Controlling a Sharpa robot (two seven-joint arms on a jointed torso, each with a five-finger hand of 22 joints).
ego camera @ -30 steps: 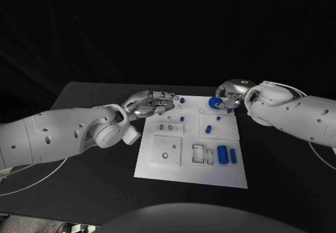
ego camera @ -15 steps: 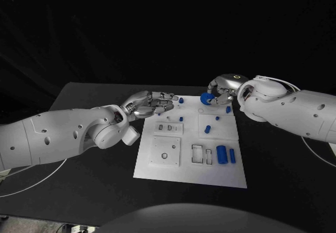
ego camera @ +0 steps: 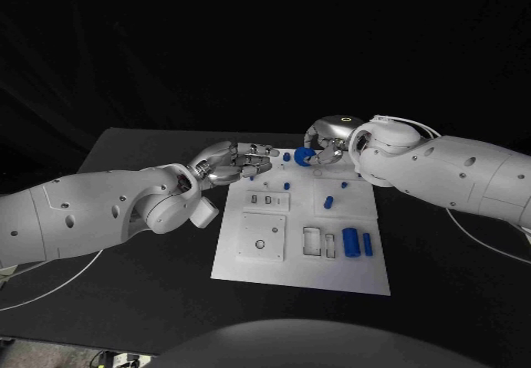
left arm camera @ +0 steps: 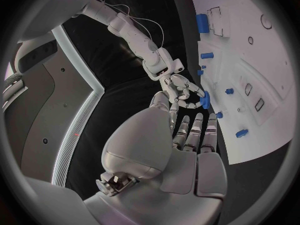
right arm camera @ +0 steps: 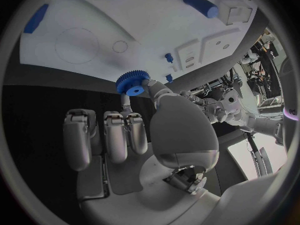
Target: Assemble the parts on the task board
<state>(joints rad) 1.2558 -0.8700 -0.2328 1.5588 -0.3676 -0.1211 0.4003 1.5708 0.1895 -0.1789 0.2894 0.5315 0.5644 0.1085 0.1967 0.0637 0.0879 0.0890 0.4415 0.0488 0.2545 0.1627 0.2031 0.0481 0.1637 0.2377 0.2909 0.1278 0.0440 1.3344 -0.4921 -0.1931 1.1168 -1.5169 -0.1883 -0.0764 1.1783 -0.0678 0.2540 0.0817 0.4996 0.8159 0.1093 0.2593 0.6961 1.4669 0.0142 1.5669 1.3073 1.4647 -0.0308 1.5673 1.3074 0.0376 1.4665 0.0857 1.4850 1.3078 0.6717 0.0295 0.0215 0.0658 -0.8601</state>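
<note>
The right hand (ego camera: 318, 147) pinches a small blue toothed plastic gear (ego camera: 302, 156) and has carried it from 1 toward 12 o'clock over the white task board (ego camera: 301, 264), likely seeking its peg. The left hand (ego camera: 235, 162), open and empty, hovers at 11 o'clock.

Dim, dark surroundings; white surfaces brightly lit; wrist views bend edges.
</note>
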